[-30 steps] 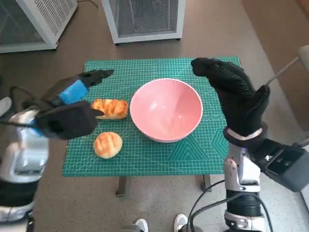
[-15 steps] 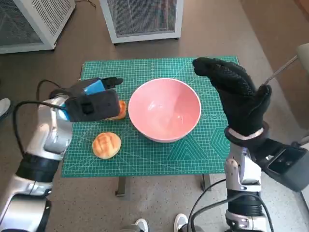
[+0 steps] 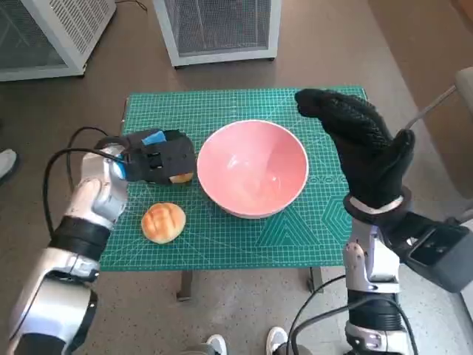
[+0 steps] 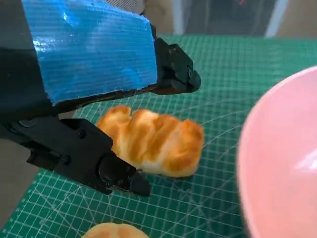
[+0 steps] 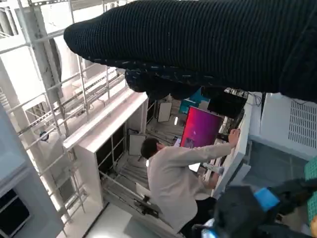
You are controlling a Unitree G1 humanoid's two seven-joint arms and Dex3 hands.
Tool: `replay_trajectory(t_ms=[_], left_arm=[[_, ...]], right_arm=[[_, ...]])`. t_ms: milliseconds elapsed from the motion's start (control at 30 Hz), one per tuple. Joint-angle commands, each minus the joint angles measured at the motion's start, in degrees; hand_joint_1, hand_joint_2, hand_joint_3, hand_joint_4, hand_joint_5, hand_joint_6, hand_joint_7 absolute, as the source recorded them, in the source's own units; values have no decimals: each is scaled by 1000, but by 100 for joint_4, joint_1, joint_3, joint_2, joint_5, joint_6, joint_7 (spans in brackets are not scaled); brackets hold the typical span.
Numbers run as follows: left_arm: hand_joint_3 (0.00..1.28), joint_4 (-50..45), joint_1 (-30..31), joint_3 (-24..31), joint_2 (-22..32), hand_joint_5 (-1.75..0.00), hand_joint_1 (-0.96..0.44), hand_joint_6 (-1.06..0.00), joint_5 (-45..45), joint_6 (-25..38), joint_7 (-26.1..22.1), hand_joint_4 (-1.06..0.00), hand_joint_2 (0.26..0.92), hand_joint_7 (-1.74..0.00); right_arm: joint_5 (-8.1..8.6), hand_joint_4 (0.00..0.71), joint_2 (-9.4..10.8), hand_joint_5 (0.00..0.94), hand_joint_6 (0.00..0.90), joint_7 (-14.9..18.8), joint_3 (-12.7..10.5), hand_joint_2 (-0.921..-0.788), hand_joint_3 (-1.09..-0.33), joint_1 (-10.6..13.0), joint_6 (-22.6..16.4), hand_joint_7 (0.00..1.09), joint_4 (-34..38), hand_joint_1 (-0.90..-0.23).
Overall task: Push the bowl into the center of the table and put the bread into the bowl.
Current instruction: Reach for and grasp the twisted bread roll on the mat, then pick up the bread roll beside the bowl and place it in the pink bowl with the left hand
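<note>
The pink bowl (image 3: 253, 168) sits near the middle of the green surface (image 3: 222, 244), so the bread step appears to be in hand. The left hand (image 3: 157, 157) hovers spread over the long bread (image 4: 151, 141), fingers (image 4: 119, 176) either side, holding nothing. The right hand (image 3: 360, 151) is raised beside the bowl, empty; the round bread (image 3: 163, 222) lies nearby.

Left hand (image 3: 155, 157) is reaching forward low with fingers (image 4: 119, 173) spread apart, gripping nothing, while right hand (image 3: 360, 144) is standing raised upright, its gloved fingers (image 3: 319, 103) bending forward, also empty.
</note>
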Motion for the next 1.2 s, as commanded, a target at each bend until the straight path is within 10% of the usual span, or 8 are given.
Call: replay_trajectory(t_ms=[33,500,700,833,967,1200], left_arm=[[6,590,-207,-99,-65,0,-145,-315,88,-179,139,-154,782,-12],[14,1897,-473,-263,-304,-19,-85,-362,113,-588,777,-185,805,-26],[23,2129,-412,-330,-317,-38,-73,-514,187,-966,1283,-383,843,-59],[33,2205,-346,-354,-242,-118,-60,-696,248,-1350,1657,-702,891,-118],[123,2232,-326,-362,-172,-1107,-13,-584,289,-1566,1919,-620,915,-917],[138,2114,-330,-249,-68,-1318,0,-604,199,-1784,2104,-557,920,-1154]], right_arm=[[77,471,-4,2,93,17,-11,-921,-471,125,34,812,17,-401],[62,475,38,4,96,0,15,-921,-469,164,11,806,-11,-401],[64,478,49,5,87,8,23,-921,-486,175,-14,803,-16,-398],[78,480,40,6,83,23,20,-921,-497,176,-16,804,-22,-395],[105,482,28,7,82,47,12,-921,-499,173,-14,804,-9,-395],[145,486,16,9,85,88,21,-921,-498,168,-29,801,16,-394]])
